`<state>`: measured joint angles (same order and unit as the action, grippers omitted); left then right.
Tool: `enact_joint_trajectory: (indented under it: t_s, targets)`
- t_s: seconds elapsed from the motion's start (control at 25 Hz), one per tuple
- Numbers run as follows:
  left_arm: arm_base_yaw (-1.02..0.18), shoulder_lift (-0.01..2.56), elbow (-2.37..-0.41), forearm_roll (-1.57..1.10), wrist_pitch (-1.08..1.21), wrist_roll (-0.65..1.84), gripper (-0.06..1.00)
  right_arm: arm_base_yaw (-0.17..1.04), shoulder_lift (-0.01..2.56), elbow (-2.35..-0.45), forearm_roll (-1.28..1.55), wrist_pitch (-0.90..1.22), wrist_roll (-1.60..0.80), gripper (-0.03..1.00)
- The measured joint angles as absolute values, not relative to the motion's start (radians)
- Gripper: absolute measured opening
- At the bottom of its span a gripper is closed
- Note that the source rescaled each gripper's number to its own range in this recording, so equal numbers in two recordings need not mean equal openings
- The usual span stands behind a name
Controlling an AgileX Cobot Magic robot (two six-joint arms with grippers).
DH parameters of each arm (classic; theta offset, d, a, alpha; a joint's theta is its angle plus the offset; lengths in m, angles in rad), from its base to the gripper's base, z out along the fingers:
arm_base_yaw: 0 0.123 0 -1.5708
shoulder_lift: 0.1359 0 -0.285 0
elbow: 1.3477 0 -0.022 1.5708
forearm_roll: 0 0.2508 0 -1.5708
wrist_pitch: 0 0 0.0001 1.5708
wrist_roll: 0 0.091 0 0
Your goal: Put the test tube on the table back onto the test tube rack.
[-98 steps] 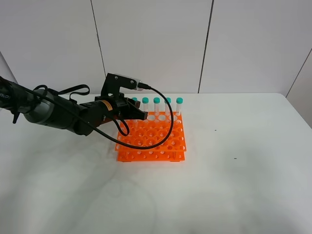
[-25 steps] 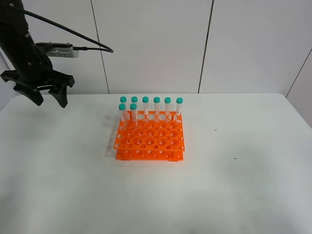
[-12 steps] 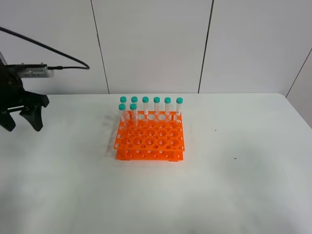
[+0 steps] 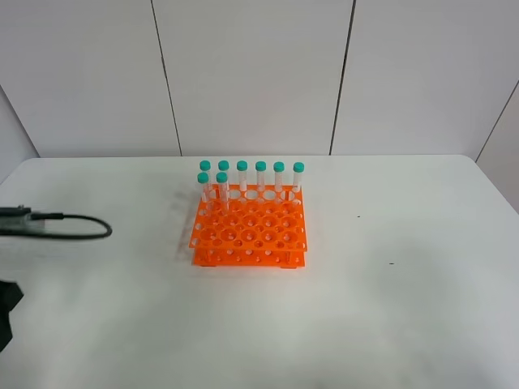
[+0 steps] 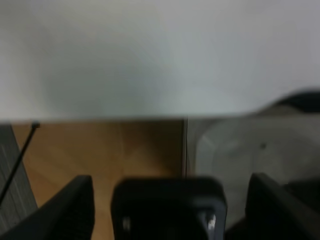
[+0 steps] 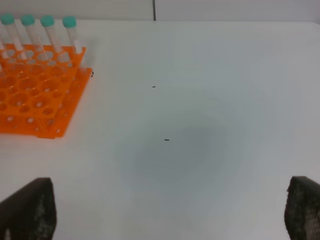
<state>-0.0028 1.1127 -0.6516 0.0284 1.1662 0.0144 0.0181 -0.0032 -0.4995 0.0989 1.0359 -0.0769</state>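
Note:
The orange test tube rack [image 4: 250, 231] stands in the middle of the white table [image 4: 389, 308]. Several test tubes with teal caps stand upright in it: a back row [image 4: 260, 177] and two in the second row at the left [image 4: 221, 188]. No tube lies on the table. The rack's right end [image 6: 35, 95] and some tubes [image 6: 70, 35] show in the right wrist view. My right gripper [image 6: 165, 215] is open and empty, well to the right of the rack. My left gripper [image 5: 172, 210] is open and empty, beyond the table's left edge; its view is blurred.
A black cable [image 4: 73, 231] lies over the table's left side, and a black part of the left arm [image 4: 6, 312] shows at the left edge. In the left wrist view the table's edge [image 5: 100, 118] and a wooden floor [image 5: 100, 150] show.
My left arm has drawn back from the rack, swung left and moved almost out of the exterior view. The two second-row tubes now stand in plain view.

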Motion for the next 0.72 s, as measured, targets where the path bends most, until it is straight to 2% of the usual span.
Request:
enact_joint_trajectory:
  t_s: [0.2,0.72]
  targets:
    - [-0.003,0.873,-0.499,-0.007,1.076,0.01,0.92,0.018,-0.003,-0.499,0.099,1.036,-0.077,1.0]
    - [-0.003,0.295,-0.488,-0.024,1.049,0.01,0.92,0.018,-0.003,-0.499,0.099,1.036,-0.077,1.0]
